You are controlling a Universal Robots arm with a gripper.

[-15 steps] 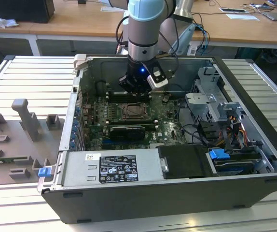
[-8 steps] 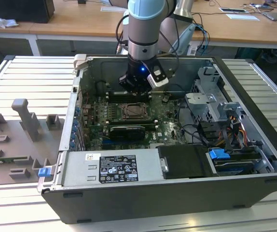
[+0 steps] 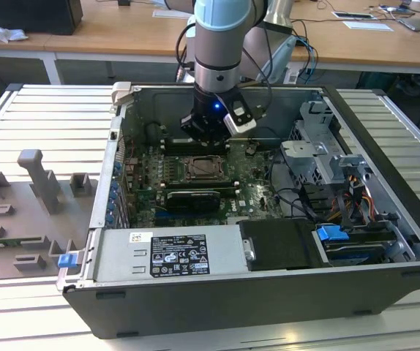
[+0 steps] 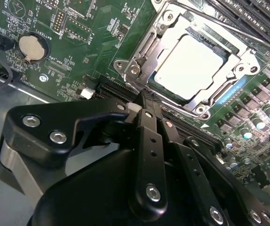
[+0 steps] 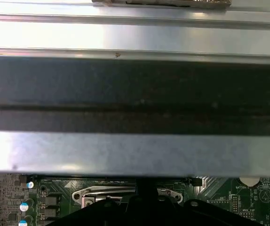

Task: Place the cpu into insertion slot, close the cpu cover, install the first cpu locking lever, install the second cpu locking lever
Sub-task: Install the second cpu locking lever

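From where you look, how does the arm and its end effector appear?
The arm is silver-grey with a light blue joint cap and black cables beside it. Its end effector is black, with slim linked fingers held by silver screws; a small blue light glows at the wrist.

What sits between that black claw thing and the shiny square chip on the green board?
In the second wrist view, a long black card slot and the socket's metal frame edge lie between the end effector and the cpu.

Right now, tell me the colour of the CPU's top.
Pale silvery-beige: the small flat square metal CPU shows best in the second wrist view.
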